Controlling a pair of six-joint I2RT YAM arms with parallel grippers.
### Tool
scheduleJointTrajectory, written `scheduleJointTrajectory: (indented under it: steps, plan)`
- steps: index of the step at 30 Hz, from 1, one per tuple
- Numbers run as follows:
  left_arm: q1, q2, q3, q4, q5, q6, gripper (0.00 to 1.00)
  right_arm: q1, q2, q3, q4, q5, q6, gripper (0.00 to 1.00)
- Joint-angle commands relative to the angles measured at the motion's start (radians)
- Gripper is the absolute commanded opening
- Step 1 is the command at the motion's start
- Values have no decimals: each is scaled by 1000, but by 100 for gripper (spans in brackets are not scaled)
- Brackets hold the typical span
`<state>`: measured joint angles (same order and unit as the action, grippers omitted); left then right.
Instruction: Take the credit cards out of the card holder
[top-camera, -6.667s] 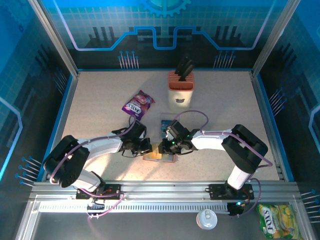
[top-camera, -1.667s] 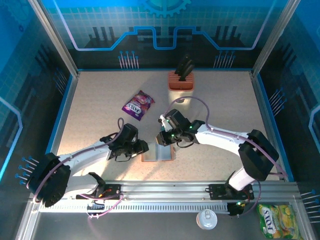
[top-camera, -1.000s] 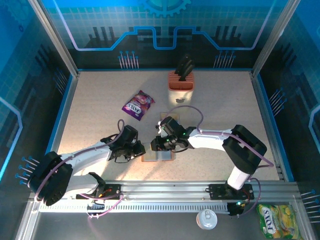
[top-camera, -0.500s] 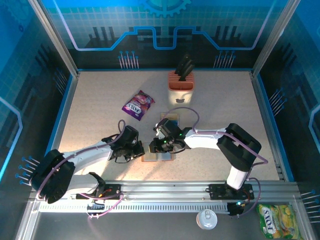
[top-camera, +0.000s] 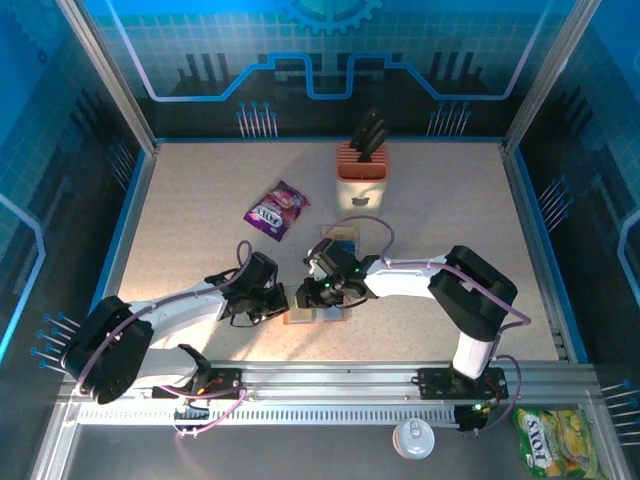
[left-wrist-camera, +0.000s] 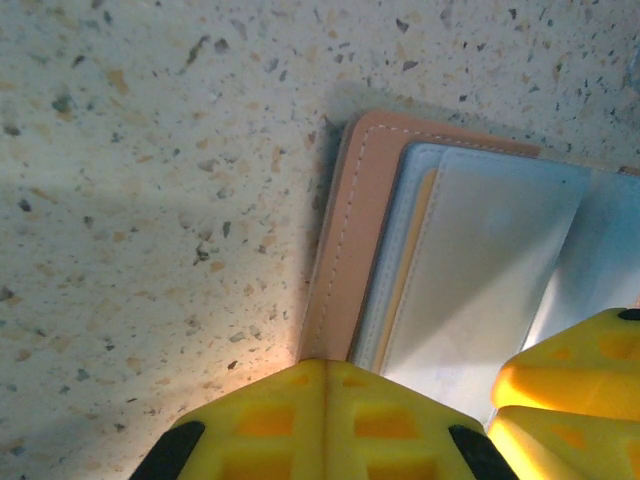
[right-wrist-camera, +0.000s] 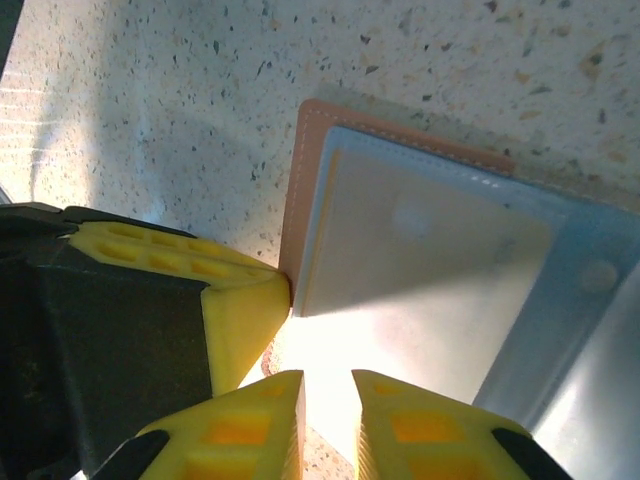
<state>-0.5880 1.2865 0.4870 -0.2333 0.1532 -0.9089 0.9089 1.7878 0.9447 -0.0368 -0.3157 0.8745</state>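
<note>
Top external, speckled table (top-camera: 200, 190), blue booth walls (top-camera: 330, 60), L gripper (top-camera: 283, 300) closed, R gripper (top-camera: 312, 292) unclear

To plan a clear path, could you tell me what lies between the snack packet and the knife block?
In the top view, only bare tabletop lies between the snack packet and the knife block.

The holder (top-camera: 318, 316) is hemmed in. The left pincer (top-camera: 284, 301) presses at its left edge, and the right pincer (top-camera: 319, 294) hangs over it, with that arm barring the right side. A card (top-camera: 338, 240) lies just behind the holder. A packet (top-camera: 277, 209) and a block (top-camera: 361, 165) stand farther back. The desk (top-camera: 195, 235) to its far left is bare.
</note>
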Motion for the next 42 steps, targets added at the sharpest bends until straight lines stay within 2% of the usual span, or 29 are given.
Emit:
scheduleJointTrajectory:
  steps: [1, 11, 23, 42]
  plan:
    - [8, 19, -17, -5, 12, 18, 4, 17, 22, 25, -24, -6, 14, 25]
    - [7, 20, -22, -1, 16, 19, 4, 23, 33, 34, -72, 23, 21, 31]
    - [7, 35, -18, 3, 14, 21, 5, 22, -10, 48, -203, 116, -9, 32]
    - [18, 50, -2, -20, 5, 38, 6, 3, -65, -40, -118, 109, 24, 32]
